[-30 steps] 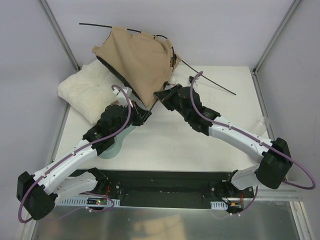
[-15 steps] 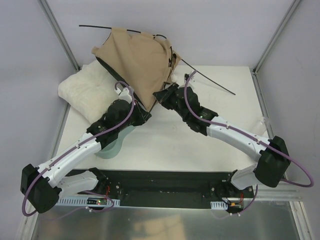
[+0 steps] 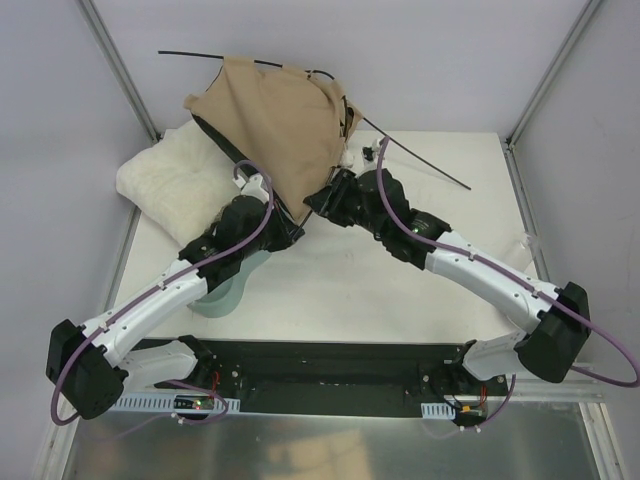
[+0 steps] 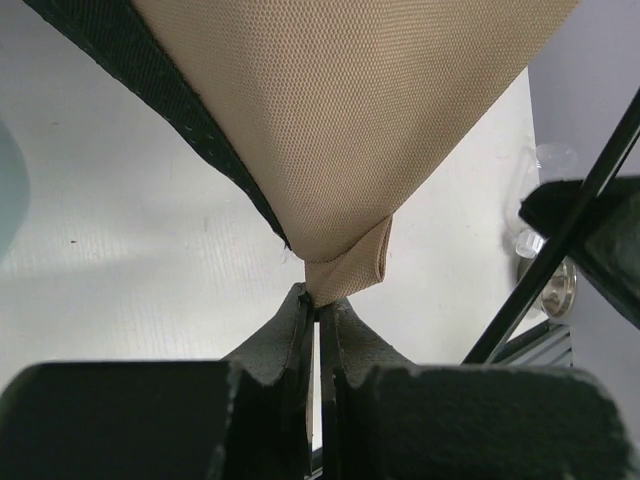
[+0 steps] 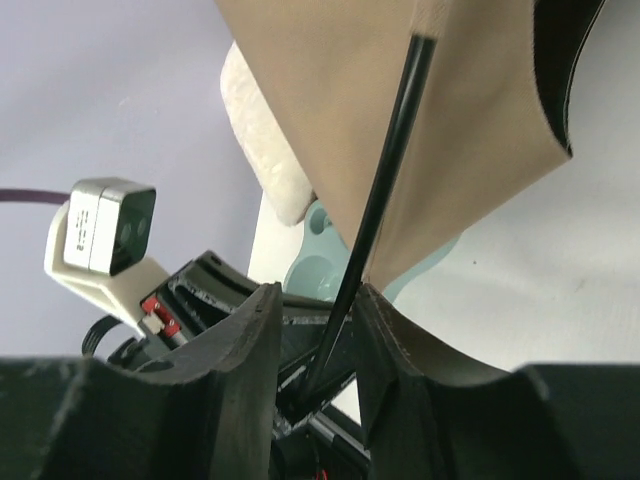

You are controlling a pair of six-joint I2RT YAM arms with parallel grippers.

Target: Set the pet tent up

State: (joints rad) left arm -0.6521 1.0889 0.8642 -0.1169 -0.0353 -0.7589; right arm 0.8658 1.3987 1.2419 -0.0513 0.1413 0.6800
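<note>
Found right end effector [image 5: 318, 295] newly spread off the thin pole [image 5: 390, 150] lying loose within it, left end effector [image 4: 318, 303] pinching the pet tent [image 4: 350, 120] corner just ahead of it, so a regrip is likely.

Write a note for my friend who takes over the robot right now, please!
Left gripper: shut on the near corner tab of the pet tent.
Right gripper: open, a black pole running loose between its jaws.
Tent: half raised at the far left of the table, by the white cushion.
Done: poles look threaded through the fabric.
Left: probably seat that pole at the held corner, then stand the tent up.
</note>
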